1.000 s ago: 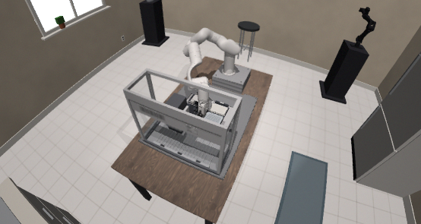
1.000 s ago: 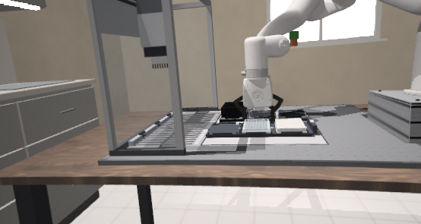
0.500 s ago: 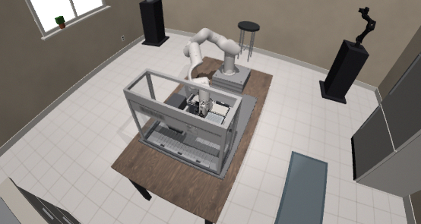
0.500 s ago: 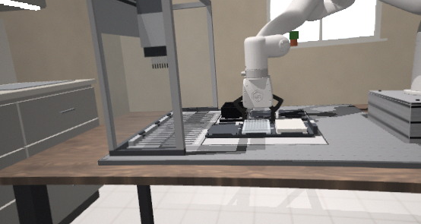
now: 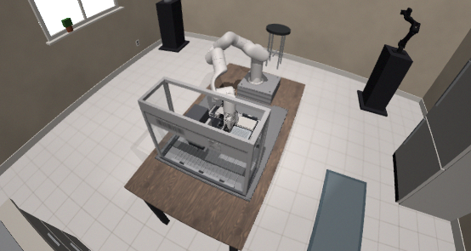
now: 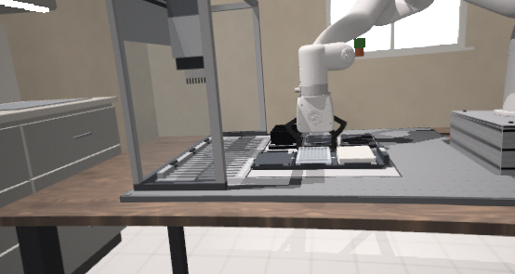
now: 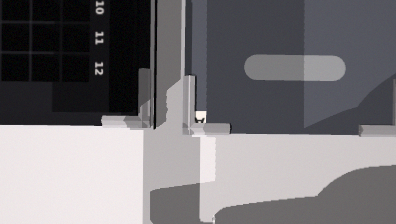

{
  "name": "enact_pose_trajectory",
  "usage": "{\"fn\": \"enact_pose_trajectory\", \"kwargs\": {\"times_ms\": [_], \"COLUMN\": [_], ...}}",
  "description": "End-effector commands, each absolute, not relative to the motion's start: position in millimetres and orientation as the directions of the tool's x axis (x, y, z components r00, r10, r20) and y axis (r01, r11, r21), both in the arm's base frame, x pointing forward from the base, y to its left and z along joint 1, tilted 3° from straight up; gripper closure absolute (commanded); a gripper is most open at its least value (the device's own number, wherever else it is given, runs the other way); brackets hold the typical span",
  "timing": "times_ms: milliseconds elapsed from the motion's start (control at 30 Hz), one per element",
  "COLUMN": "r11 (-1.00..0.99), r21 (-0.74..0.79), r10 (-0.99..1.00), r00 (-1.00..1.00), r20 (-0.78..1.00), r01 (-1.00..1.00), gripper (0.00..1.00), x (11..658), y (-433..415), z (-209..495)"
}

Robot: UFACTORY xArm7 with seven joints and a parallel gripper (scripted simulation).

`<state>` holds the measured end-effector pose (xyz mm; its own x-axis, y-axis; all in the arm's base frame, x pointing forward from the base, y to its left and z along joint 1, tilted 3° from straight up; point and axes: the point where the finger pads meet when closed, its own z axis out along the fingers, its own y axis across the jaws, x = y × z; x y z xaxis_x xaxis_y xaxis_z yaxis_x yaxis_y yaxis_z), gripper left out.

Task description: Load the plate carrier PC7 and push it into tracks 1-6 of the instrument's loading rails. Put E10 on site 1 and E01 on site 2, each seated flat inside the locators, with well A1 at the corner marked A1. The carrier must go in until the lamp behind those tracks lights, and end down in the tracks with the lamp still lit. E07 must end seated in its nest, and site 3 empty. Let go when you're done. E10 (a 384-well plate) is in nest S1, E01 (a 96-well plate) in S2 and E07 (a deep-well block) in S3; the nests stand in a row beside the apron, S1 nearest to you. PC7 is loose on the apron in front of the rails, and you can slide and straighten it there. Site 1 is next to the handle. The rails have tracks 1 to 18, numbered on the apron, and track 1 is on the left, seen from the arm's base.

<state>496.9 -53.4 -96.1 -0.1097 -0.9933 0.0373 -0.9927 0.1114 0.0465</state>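
Note:
The dark carrier PC7 lies on the white apron in front of the rails. It holds a solid-white plate at its right end and a plate with visible wells in the middle. Its left site looks dark and empty. Behind it stands the nest row, with the black deep-well block E07 at the left. My gripper hangs open and empty over that row, just right of the block. The wrist view shows the block's corner, an empty grey nest and a small pale tag. My fingers are out of that view.
The loading rails lie left of the carrier, inside the instrument's grey frame, whose post stands close by. The arm's ribbed base block is at the right. The frame also shows from above.

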Motion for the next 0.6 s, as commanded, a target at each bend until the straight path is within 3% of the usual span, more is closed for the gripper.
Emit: {"fn": "enact_pose_trajectory", "kwargs": {"times_ms": [0, 567], "r11": [0.111, 0.111], "r21": [0.043, 0.043], "r10": [-0.993, -0.993], "r00": [-0.109, -0.109], "r20": [0.037, 0.037], "r01": [-0.993, -0.993], "gripper": [0.00, 0.00], "x": [498.6, 499.4], "y": [-51.7, -44.3], "z": [-94.6, -94.9]}}
